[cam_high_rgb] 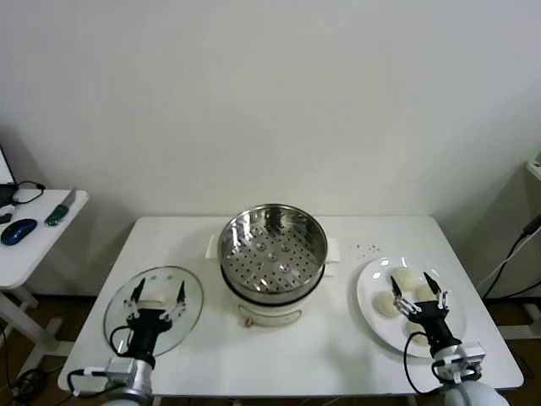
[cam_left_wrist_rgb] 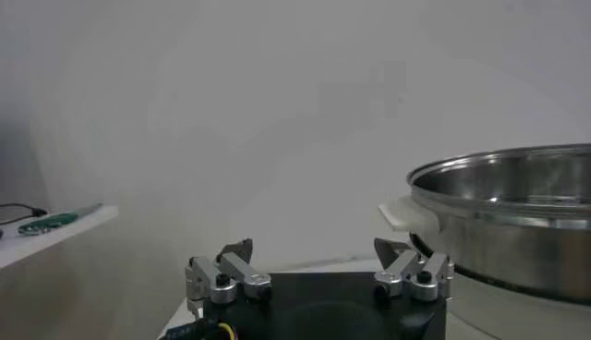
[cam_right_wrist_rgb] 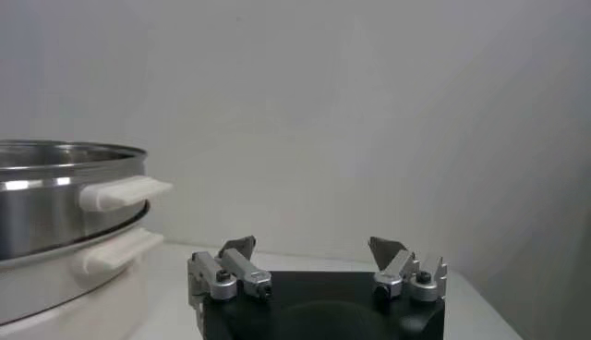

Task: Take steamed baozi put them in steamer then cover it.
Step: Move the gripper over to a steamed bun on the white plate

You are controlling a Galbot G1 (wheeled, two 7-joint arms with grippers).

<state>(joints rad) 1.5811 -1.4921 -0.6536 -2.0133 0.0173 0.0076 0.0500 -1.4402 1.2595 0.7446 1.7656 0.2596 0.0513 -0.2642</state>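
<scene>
steamer (cam_high_rgb: 273, 245): tray bare | plate (cam_high_rgb: 369, 313): 4 baozi (cam_high_rgb: 408, 279) | cover (cam_high_rgb: 153, 309) on table | left hand (cam_high_rgb: 156, 293), right hand (cam_high_rgb: 418, 283): spread

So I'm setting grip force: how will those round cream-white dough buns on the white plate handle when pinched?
The round cream-white dough buns look smooth and domed, so probably soft and dentable. Likely light. Being rounded, they may roll or slide on the flat white plate if nudged.

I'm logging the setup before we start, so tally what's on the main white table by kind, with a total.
Steamed baozi: 4, on the plate, one partly hidden by the right gripper
White plate: 1
Steamer: 1
Glass cover: 1, under the left gripper
Total: 7
</scene>
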